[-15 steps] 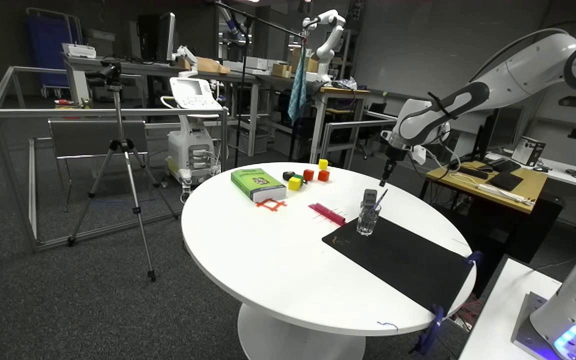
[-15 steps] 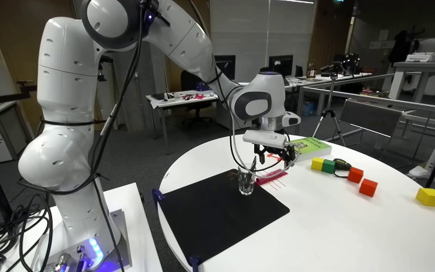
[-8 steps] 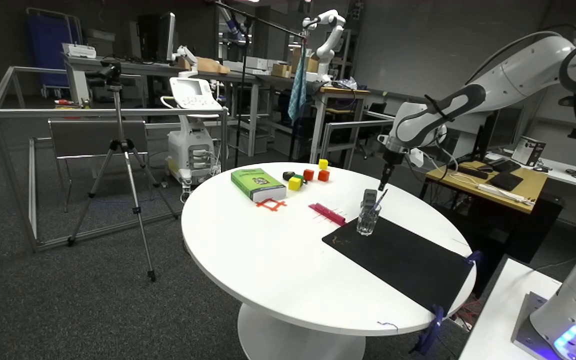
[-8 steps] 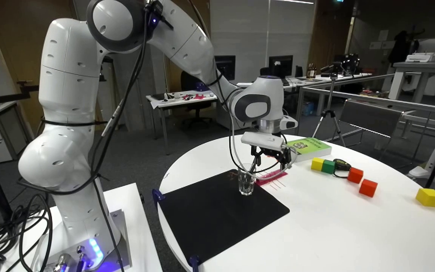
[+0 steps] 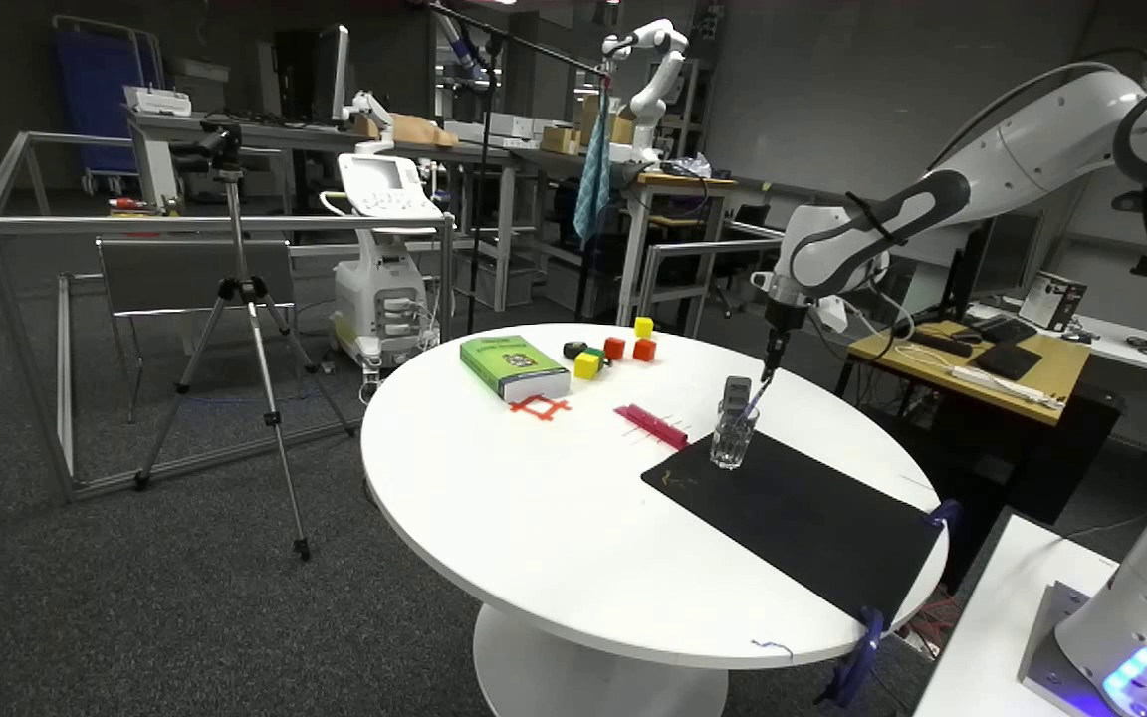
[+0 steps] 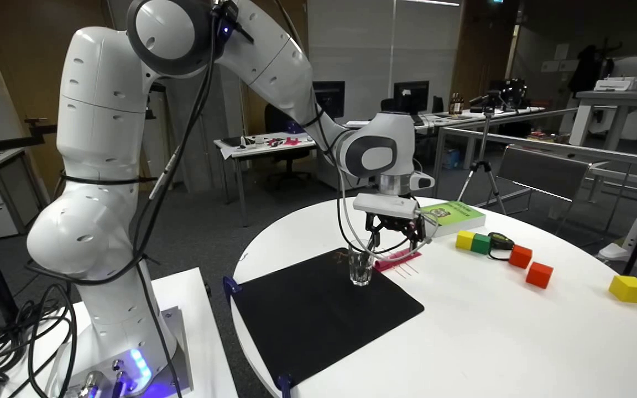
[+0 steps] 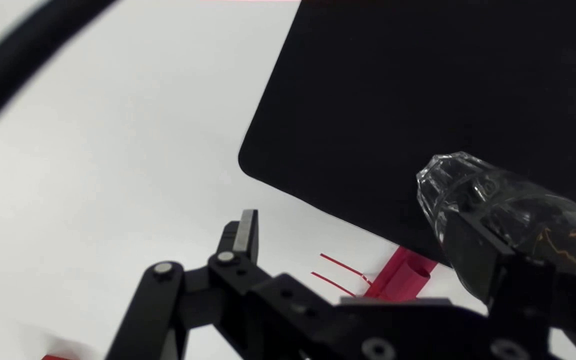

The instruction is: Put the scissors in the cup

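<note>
While the claw (image 6: 394,242) hangs over the tabletop (image 6: 517,342) with its fingers (image 7: 246,231) spread wide and nothing visible between them, the cup (image 6: 360,271) — clear and upright — stands near the edge of a black mat (image 6: 318,320), at the right of the wrist view and just beside and below the claw. From its mouth leans 1 slim item (image 5: 754,402), long axis slanting up toward the claw, its upper end at a fingertip in an exterior view; whether they touch cannot be told. The next move probably turns on that meeting point: the item appears off to 1 side of the claw's gap, not centered in it.

Hard to make out are the scissors themselves. No blades or handles read clearly; the slim item may be them, which would leave little to do. A grey piece (image 5: 736,392) above the cup's rim is unidentified. A dark shape (image 7: 473,250) — finger or contents — hides part of the cup in the wrist view, and a looping cable (image 6: 393,258) crosses before the claw in an exterior view.
</note>
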`<state>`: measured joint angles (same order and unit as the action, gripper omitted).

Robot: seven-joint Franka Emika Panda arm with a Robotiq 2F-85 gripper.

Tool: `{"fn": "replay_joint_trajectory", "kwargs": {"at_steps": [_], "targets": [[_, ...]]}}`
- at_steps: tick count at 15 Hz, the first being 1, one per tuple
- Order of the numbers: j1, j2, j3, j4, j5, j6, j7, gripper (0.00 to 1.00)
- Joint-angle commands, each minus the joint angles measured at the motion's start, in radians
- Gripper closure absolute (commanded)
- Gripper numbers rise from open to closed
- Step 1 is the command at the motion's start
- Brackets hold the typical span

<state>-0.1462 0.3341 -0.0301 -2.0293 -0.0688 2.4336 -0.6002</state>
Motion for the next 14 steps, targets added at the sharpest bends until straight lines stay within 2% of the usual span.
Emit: {"fn": "replay_joint_trajectory", "kwargs": {"at_steps": [1,8,14], "targets": [[0.007,-0.021,-0.007,-0.002,-0.066,-0.037,0.014,0.00],[-0.002,-0.018,0.011,0.004,-0.032,-0.065,0.015,0.00],[0.002,-0.019,0.022,0.005,0.005,-0.137,0.048,0.00]]}}
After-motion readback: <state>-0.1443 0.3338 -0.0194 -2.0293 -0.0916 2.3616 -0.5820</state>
